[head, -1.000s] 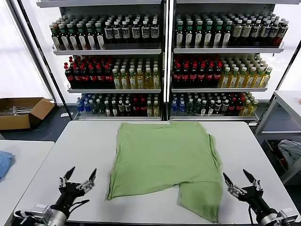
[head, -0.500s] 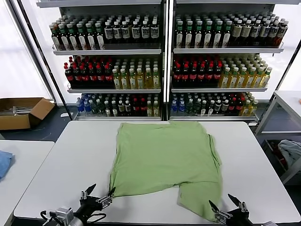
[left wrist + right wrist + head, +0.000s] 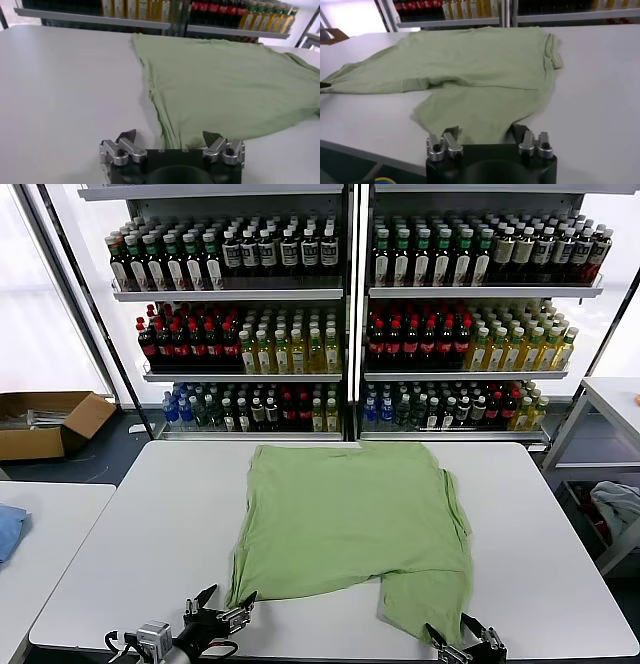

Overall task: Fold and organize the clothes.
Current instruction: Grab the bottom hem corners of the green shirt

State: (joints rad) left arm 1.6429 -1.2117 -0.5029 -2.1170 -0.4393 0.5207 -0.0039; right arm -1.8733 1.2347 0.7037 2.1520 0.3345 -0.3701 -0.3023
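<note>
Both grippers' fingers (image 3: 126, 138) straddle polo shirt (image 3: 350, 524) hem.

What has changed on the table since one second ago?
Both pincers moved inward to the shirt's near hem: the left pincer to its left corner, the right pincer to its right corner, with the hem now between the right fingers. Neither visibly grips yet. The green polo shirt and white table stayed unchanged.
</note>
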